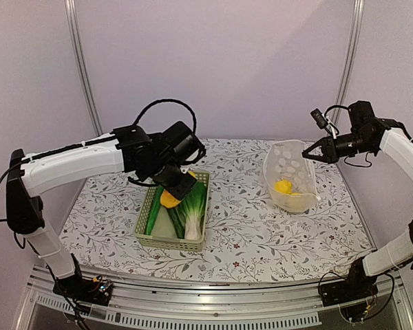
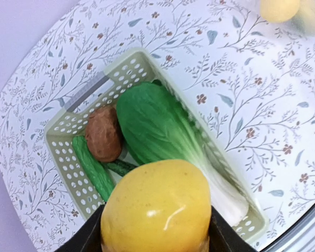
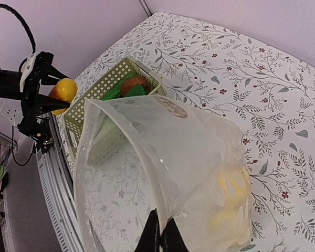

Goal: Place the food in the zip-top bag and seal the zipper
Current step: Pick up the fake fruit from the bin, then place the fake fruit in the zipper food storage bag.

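Yellow fruit (image 2: pixel 156 207) above the basket (image 1: pixel 146 237).
Clamping it in the left gripper (image 1: pixel 173 192) over the basket; right of the basket, pinching the open bag (image 3: pixel 147 147) by its rim with the right gripper (image 3: pixel 160 233), yellow pieces (image 1: pixel 283 186) inside.

Robot lab booth, not a home: plain lilac partition panels (image 1: pixel 227 69) joined by metal poles (image 1: pixel 82 75). Left arm (image 1: pixel 69 165) and right arm (image 1: pixel 406 148) are bolted by an aluminium rail (image 1: pixel 213 297). Loose cables (image 1: pixel 166 103), floral-cloth surface (image 1: pixel 255 234), glossy toy food (image 2: pixel 155 210).
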Available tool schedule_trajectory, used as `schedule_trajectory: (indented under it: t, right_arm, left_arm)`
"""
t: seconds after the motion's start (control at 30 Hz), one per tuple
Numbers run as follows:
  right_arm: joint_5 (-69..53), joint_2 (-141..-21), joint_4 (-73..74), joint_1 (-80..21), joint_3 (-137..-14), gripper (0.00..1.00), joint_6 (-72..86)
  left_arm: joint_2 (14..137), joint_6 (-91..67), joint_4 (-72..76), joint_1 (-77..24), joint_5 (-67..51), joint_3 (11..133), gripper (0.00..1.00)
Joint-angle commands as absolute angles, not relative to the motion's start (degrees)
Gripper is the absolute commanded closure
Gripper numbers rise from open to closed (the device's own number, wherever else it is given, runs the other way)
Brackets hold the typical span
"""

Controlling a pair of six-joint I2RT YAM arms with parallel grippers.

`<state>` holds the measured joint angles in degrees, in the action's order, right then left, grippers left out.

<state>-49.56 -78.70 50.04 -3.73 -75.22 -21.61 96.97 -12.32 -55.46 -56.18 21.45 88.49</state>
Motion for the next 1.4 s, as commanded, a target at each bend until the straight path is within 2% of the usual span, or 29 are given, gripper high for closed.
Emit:
schedule_trajectory:
  t: [0.0, 0.27, 0.47, 0.63, 0.8, 1.03, 1.37]
  right_arm:
    - [-49.2, -77.5, 53.2, -3.8, -76.5, 1.00, -21.3]
    - [-47.2, -78.0, 55.5, -6.7, -76.6, 1.00, -21.2]
    - [-46.4, -78.5, 56.8, -7.5, -77.2, 1.00, -21.5]
    - [-47.1, -78.5, 58.3, -7.7, -78.4, 1.00, -21.9]
    - [-47.6, -78.3, 60.4, -8.0, -79.7, 1.00, -22.4]
    - [-48.1, -77.7, 63.6, -8.4, -80.0, 1.00, -23.9]
    - [-49.5, -76.5, 66.4, -8.6, -81.2, 1.00, -24.5]
  left_arm:
    - [94.5, -11.2, -43.4, -60.4, 20.0, 88.5, 0.57]
    - [93.9, -7.0, -15.6, -71.9, 20.0, 87.0, 0.58]
    - [97.8, -0.2, 2.3, -75.6, 15.4, 86.5, 0.57]
    - [106.7, 6.9, 4.5, -76.0, 14.2, 94.6, 0.57]
    - [115.4, 15.3, 5.3, -76.7, 18.6, 103.0, 0.56]
    - [121.0, 22.1, 12.8, -76.5, 25.3, 103.8, 0.55]
    - [129.0, 28.1, 13.3, -75.0, 34.1, 108.4, 0.40]
